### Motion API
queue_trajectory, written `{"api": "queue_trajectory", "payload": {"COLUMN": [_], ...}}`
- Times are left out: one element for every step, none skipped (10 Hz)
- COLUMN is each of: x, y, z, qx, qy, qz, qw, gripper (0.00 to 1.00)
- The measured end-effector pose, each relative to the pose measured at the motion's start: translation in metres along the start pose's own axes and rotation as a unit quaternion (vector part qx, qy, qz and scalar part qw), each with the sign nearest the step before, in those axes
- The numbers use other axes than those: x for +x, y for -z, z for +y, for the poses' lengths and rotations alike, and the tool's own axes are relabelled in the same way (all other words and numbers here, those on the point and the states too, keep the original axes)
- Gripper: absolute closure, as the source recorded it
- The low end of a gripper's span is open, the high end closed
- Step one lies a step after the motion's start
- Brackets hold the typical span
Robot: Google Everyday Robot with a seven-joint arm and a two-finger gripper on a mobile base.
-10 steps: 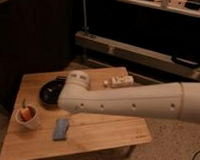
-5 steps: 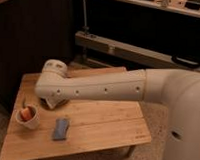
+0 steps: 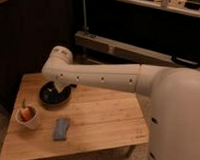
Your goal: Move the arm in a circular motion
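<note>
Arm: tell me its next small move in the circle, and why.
Probably sweep the arm on along its arc, staying above the table. Its pincer hangs just over the dark bowl, with the cup and sponge nearby. The pincer is partly in view.

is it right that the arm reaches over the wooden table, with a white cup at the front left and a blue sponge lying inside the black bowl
Not quite. In the camera view the blue sponge lies flat on the wooden table, in front of the black bowl, not inside it. The rest holds: the arm reaches over the table and the white cup stands front left. The gripper is partly in view under the arm's end.
</note>
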Motion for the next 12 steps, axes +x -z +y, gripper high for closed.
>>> {"api": "queue_trajectory", "payload": {"x": [0.004,0.008,0.009,0.005,-0.002,-0.014,-0.030,-0.046,-0.071,-0.088,-0.107,-0.135], "y": [-0.007,-0.016,-0.022,-0.029,-0.035,-0.038,-0.039,-0.039,-0.037,-0.034,-0.031,-0.024], "z": [0.019,0.049,0.069,0.099,0.124,0.153,0.179,0.199,0.220,0.231,0.240,0.247], "qx": [-0.010,-0.026,-0.037,-0.053,-0.066,-0.079,-0.091,-0.101,-0.111,-0.116,-0.120,-0.125], "qy": [-0.011,-0.027,-0.040,-0.060,-0.078,-0.099,-0.118,-0.137,-0.163,-0.179,-0.194,-0.213], "qz": [-0.003,-0.007,-0.010,-0.017,-0.024,-0.031,-0.040,-0.046,-0.055,-0.059,-0.065,-0.074], "qw": [0.9999,0.9993,0.9985,0.9967,0.9945,0.9915,0.9880,0.9843,0.9789,0.9752,0.9715,0.9662], "gripper": [0.39,0.39,0.39,0.39,0.39,0.39,0.39,0.39,0.39,0.39,0.39,0.39]}}
